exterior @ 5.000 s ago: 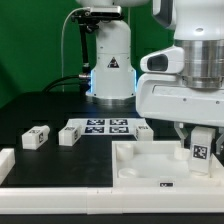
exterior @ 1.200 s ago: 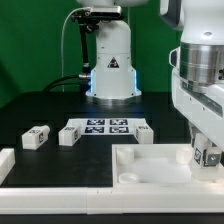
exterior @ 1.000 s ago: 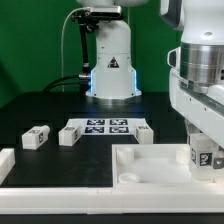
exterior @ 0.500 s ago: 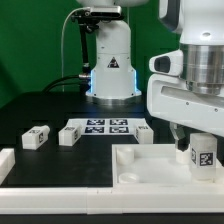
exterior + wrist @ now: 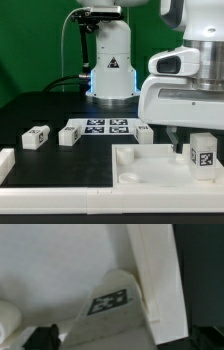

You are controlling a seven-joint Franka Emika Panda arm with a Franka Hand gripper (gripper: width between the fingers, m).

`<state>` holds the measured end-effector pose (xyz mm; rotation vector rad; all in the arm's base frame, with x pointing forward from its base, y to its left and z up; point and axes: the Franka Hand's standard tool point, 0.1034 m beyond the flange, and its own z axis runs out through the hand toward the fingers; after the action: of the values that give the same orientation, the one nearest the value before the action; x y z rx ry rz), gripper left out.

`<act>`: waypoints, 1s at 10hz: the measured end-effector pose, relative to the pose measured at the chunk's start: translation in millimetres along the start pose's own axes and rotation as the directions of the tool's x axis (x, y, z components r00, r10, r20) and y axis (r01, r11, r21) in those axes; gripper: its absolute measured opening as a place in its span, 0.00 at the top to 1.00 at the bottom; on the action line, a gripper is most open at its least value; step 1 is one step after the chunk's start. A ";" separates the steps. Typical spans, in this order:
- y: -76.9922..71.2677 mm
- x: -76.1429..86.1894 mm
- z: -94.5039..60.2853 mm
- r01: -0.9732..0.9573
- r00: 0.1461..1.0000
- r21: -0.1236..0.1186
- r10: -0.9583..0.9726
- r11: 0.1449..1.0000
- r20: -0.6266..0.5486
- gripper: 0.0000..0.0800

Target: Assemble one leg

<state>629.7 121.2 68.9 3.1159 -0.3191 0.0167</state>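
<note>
The leg [image 5: 203,155] is a small white block with a black-and-white tag facing the camera. It stands upright in the near corner of the white panel [image 5: 150,166] on the exterior view's right. My gripper [image 5: 200,141] hangs straight over it, jaws spread on either side. In the wrist view the leg [image 5: 110,308] rises between the two dark fingertips [image 5: 45,336], with gaps on both sides, beside the panel's rim [image 5: 160,274]. The gripper [image 5: 127,339] is open and holds nothing.
Three more tagged legs lie on the black table: one [image 5: 36,138] at the exterior view's left, one [image 5: 68,134] beside the marker board [image 5: 100,127], and one [image 5: 143,131] behind the panel. A white rail end [image 5: 6,163] lies at the near left. The arm's base [image 5: 110,70] stands behind.
Over the last second the wrist has turned back round above the leg, and the jaws now stand apart from it. The leg stays upright in the panel's corner.
</note>
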 end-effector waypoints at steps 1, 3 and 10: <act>1.3 0.5 0.0 0.092 0.996 -0.002 -0.092 0.996 0.000 0.19; 1.3 0.4 0.3 0.065 0.998 -0.001 -0.065 0.998 0.000 0.52; 0.4 -0.7 0.7 -0.471 0.882 -0.012 0.471 0.882 0.002 0.64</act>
<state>629.0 120.9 68.2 2.9382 -1.0639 0.0100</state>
